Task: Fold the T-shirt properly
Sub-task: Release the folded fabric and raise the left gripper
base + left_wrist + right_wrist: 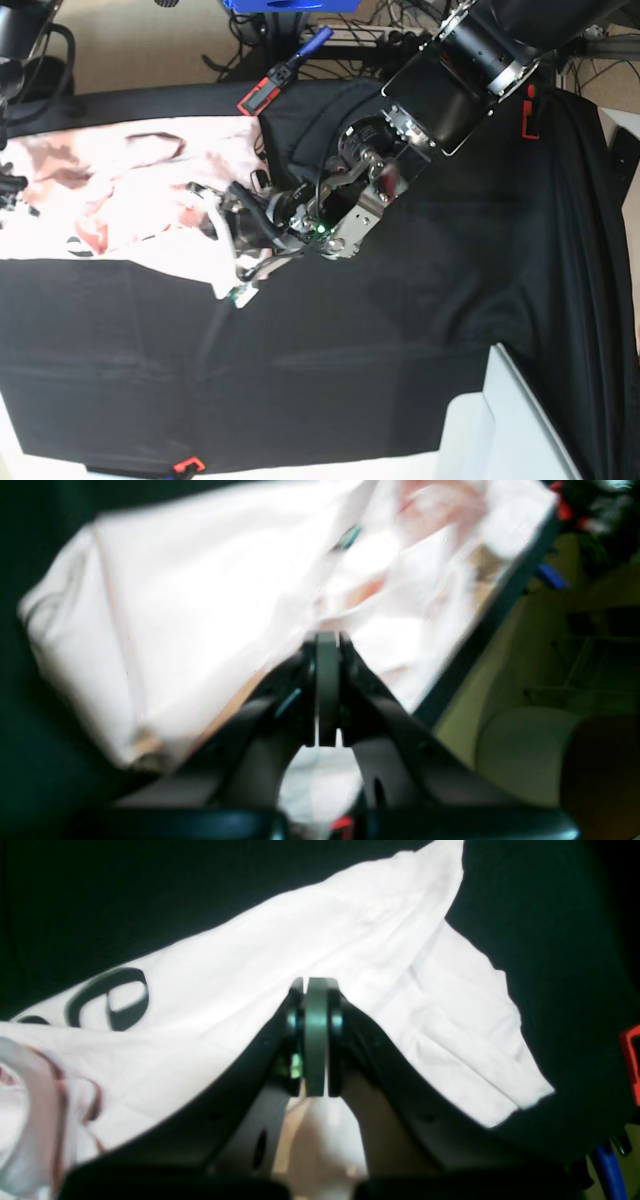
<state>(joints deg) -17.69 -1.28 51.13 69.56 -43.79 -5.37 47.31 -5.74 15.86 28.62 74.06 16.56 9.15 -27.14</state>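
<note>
The pale pink T-shirt [120,190] lies wrinkled on the black table cloth at the upper left of the base view. My left gripper [222,225] is at the shirt's right edge. In the left wrist view its jaws [327,690] are pressed together, with shirt fabric [200,605] behind and bunched under them. My right gripper [316,1040] is shut too, with cloth bunched below its pads. Around it the shirt [300,940] shows dark lettering [107,999] and a sleeve [475,1040]. In the base view both arms show, the right one at the left edge.
The black table cloth [350,350] covers the whole table. Red-and-black clamps sit on the far edge [262,95], the near edge [186,465] and the far right [528,110]. A white object [520,430] stands at the lower right. The table's edge [490,625] runs close beside the left gripper.
</note>
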